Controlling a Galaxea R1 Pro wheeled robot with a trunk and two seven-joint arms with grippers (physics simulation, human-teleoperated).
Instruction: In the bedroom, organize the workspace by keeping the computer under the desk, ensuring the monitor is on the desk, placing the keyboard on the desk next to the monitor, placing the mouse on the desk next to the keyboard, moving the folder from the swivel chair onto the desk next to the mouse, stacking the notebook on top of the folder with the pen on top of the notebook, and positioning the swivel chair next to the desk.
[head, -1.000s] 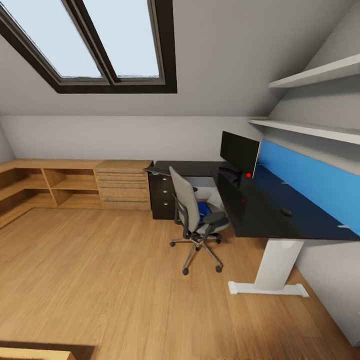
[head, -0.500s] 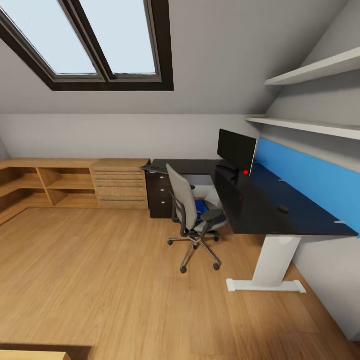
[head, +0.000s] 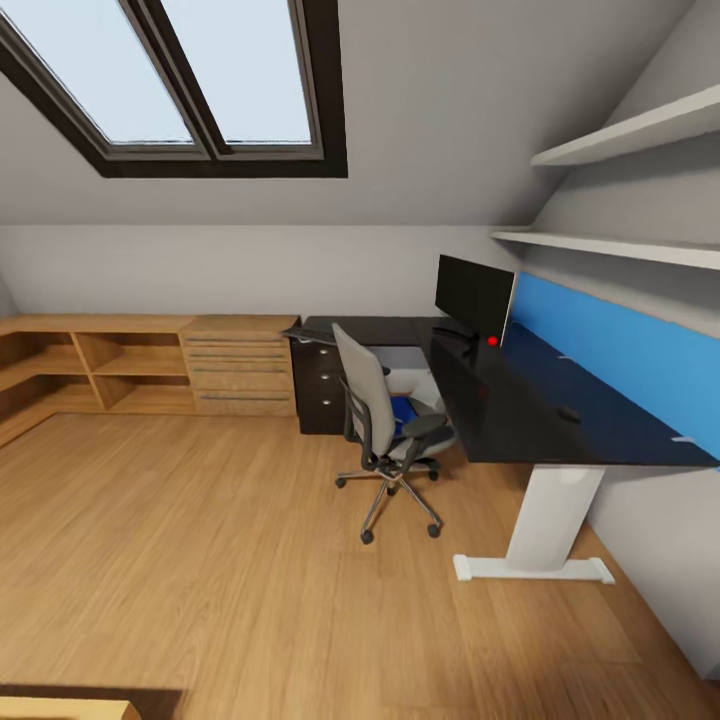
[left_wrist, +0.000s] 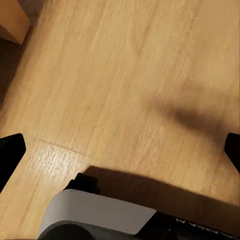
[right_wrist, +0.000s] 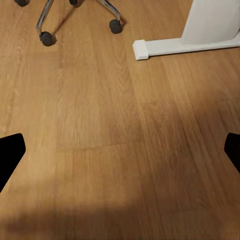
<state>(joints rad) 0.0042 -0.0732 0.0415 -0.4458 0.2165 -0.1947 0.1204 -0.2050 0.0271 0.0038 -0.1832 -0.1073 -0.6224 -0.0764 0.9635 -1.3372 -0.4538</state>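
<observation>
A: Head view first: we face the desk (head: 520, 415), a glossy black L along the right wall, with the monitor (head: 474, 297) standing on its far corner and the chair (head: 385, 430) drawn up at its inner side.

B: We see something blue on the seat, which should be the folder (head: 402, 411). And the mouse (head: 568, 413) is a small dark lump on the desk's near stretch, well apart from the monitor.

A: The keyboard (head: 310, 335) lies at the desk's left end, above the drawers (head: 320, 388). Below the desktop, beyond the chair, there is a pale box, probably the computer (head: 405, 383); we cannot make out more.

B: And our grippers? In the left wrist view the left gripper (left_wrist: 120, 152) has its fingertips (left_wrist: 11, 150) at opposite edges of the picture, spread wide over bare floor (left_wrist: 125, 75), holding nothing.

A: Same for the right gripper (right_wrist: 120, 152): fingertips (right_wrist: 11, 150) far apart, nothing between them but floorboards. Ahead of it we see two castors (right_wrist: 47, 38) and the desk's white foot (right_wrist: 180, 47).

B: Notebook and pen we cannot make out.
</observation>
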